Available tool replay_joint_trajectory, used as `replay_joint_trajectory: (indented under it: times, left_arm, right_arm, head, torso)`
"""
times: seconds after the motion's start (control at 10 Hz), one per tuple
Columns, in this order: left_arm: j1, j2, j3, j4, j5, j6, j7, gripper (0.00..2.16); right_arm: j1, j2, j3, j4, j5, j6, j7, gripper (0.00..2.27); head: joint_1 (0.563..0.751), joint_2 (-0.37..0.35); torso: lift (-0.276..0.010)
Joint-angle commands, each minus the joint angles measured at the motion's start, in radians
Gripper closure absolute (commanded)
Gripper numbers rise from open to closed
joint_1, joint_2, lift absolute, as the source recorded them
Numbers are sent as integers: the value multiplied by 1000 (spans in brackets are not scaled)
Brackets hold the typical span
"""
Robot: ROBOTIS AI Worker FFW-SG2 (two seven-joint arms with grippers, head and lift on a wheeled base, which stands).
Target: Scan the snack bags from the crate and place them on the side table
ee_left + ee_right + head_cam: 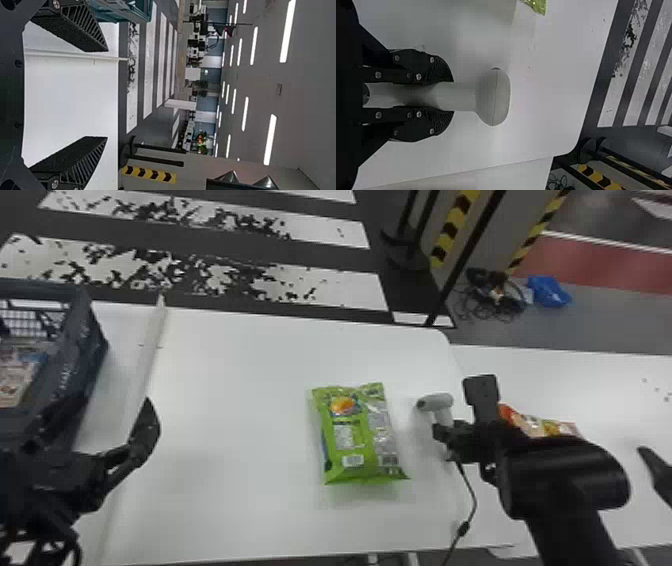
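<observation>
A green snack bag (356,435) lies flat on the white worktop (235,390), between the two arms and near the scanner (434,402). It looks plump, its ends crimped, with a round orange picture towards the far end, pale print panels down the middle, a silvery strip along its right side and barcode patches at the near end (the small print is too blurred to read). The right tool (446,434) is closed on the handle of the pale grey scanner, whose head sticks out past the fingers (440,71); a dark cord (470,495) runs down from it. The left tool (112,407) is spread wide with nothing between its fingers, beside the crate (75,355).

The crate is cut off by the head view's left edge, so only part of the packs (17,375) inside can be seen. On the side worktop (615,390), a red-and-orange packet (537,425) is partly hidden behind the right arm. Only a corner of the green bag enters the right wrist view. A dark pointed shape (659,472) at the head view's right edge is too cut off to identify.
</observation>
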Motion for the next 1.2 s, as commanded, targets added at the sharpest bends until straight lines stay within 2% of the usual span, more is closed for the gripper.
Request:
replay_joint_trajectory:
  times: [0.0, 0.3, 0.6, 1.1]
  left_arm:
    - [0, 0, 0, -1, 0, 0, 0, 87]
    - [-6, -2, -5, 6, 0, 0, 0, 87]
    - [-8, -2, -8, 11, 0, 0, 0, 87]
    - [-6, -3, -9, 17, 0, 0, 5, 90]
  right_arm:
    - [31, 1, -15, -67, -4, 20, -6, 2246]
    - [151, 9, -77, -306, -33, 161, -6, 2250]
    - [266, 35, -103, -528, -67, 293, -4, 2246]
    - [389, 73, -92, -738, -99, 468, -3, 2246]
  head:
    - [695, -234]
    - [695, -237]
    - [695, -235]
    - [695, -191]
  torso:
    - [-81]
    - [-81]
    - [-81]
    - [-81]
